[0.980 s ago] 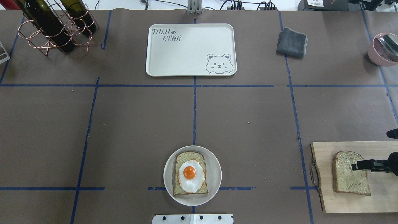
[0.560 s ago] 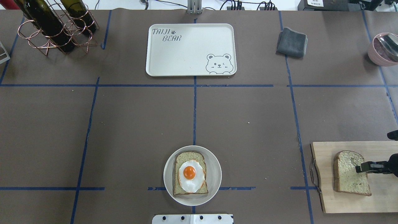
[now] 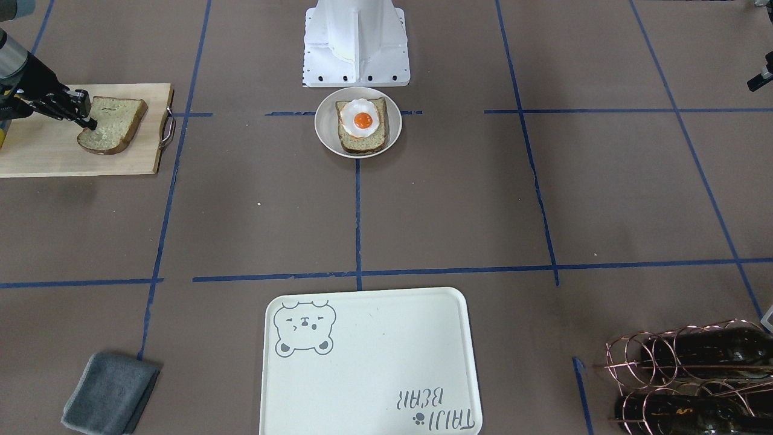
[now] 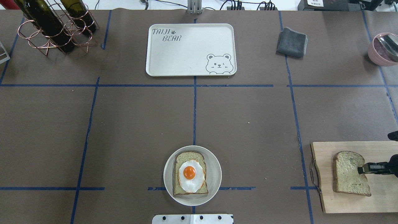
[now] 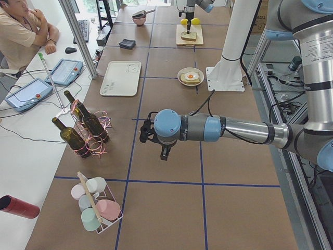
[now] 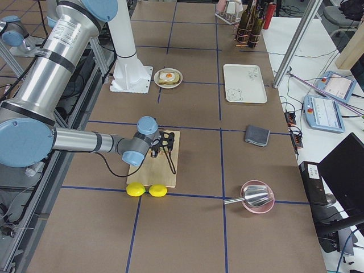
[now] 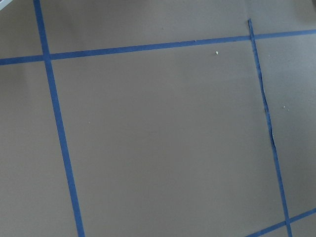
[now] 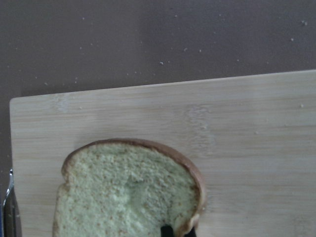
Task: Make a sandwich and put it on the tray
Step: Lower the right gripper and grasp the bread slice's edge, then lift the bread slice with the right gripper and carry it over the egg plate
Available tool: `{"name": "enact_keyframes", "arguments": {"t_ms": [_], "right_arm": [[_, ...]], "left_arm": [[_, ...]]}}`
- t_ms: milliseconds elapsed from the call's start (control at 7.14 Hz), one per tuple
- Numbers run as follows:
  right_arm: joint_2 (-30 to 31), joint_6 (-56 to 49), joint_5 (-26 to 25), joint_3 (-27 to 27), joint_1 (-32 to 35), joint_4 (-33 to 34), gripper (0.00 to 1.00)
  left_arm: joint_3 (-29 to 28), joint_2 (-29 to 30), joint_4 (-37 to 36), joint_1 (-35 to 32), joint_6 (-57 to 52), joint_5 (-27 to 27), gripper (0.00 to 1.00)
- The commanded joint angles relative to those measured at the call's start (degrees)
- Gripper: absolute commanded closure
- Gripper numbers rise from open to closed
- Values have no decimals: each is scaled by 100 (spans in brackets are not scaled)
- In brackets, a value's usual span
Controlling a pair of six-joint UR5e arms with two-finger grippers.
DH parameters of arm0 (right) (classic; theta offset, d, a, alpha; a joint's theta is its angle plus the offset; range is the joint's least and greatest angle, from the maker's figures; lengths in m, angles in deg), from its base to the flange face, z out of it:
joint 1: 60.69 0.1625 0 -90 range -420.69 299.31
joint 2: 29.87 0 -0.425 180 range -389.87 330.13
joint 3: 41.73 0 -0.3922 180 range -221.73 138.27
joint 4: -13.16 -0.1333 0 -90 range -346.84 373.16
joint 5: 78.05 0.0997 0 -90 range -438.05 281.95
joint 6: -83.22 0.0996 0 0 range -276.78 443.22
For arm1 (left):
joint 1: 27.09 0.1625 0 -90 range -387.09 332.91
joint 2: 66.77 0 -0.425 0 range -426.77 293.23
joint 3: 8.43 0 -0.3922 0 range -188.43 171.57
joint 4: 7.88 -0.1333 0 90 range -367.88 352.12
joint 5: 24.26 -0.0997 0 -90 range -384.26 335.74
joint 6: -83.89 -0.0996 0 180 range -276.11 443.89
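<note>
One bread slice lies on a round white plate at the near centre, with the fried egg on top of it. A second bread slice lies on the wooden cutting board at the near right. My right gripper points down at this slice's right edge. In the right wrist view its fingertips stand close together, pinching the crust. The cream tray with the bear drawing is at the far centre with nothing on it. My left gripper hovers over bare table; it is open.
A grey folded cloth lies to the right of the tray. A copper rack with wine bottles stands at the far left. A pink bowl with a metal scoop is at the far right. Two lemons lie beside the board.
My right gripper has hardly moved. The plate, egg and tray have not moved.
</note>
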Motion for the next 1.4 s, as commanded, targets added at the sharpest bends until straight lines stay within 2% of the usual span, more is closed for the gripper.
{"name": "enact_keyframes", "arguments": {"t_ms": [0,560,840,1120,1260], "right_arm": [[33,-7,70,3,4,-49,100],[-229,273,553,99,13,-874,100],[-1017,764,728,144,-5,-893,100],[-2106,1492,747,82,-39,-867,100],[-2677,1652,790,-127,-214,-832,100]], "left_arm": [[4,0,0,0,0,0,0],[4,0,9,0,9,132,0],[4,0,9,0,9,132,0],[4,9,18,0,0,132,0],[4,9,79,0,0,132,0]]}}
